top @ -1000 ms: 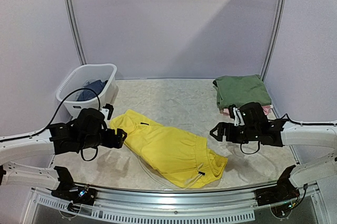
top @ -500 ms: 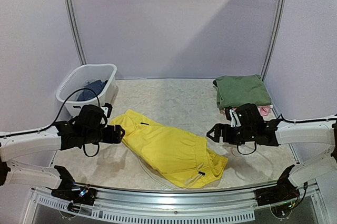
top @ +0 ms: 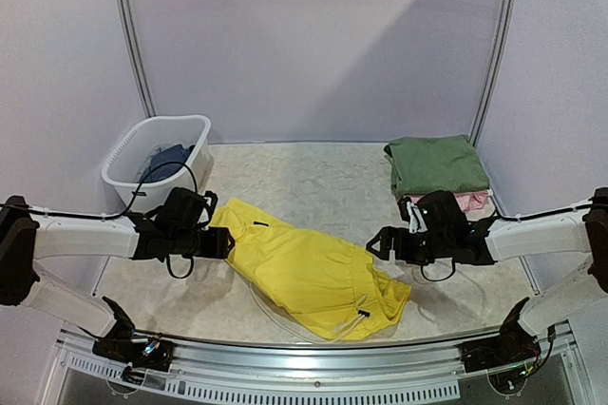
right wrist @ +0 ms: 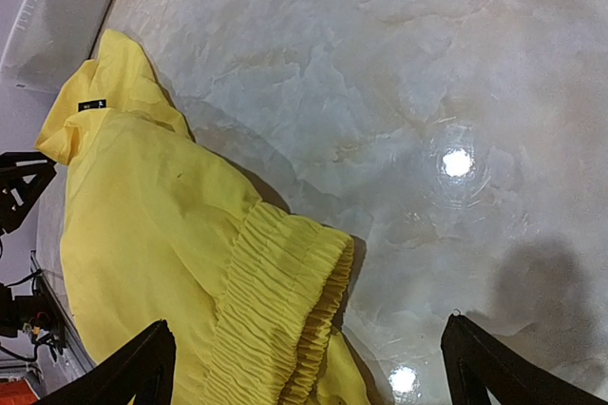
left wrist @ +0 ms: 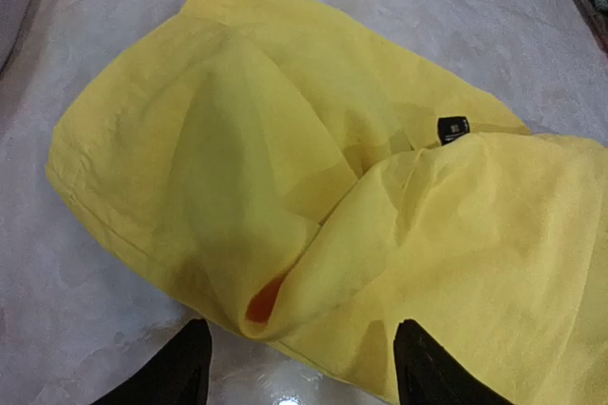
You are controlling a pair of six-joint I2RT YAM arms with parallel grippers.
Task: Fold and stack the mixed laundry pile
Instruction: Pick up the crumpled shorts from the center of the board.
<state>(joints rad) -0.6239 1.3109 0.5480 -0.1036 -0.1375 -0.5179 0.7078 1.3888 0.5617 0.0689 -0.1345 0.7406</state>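
Counter (top: 313,177) is mostly yellow shorts (top: 304,267), lying diagonally mid-counter, I'd guess so each arm gets an end. Far right, a folded green top (top: 435,165) sits on something pink (top: 472,200): the stack, presumably. Far left, the basket (top: 123,153) holds a dark blue garment (top: 166,158), which only the top view shows. Left end effector (left wrist: 304,367) is open, straddling the leg hem. Right end effector (right wrist: 313,376) is wide open by the waistband, whose ruching only the wrist view shows.

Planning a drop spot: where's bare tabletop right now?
Free: back strip of table between white basket and folded green top; front-right patch past the yellow shorts waistband. Crowded: the middle, left gripper and right gripper at the shorts' ends.
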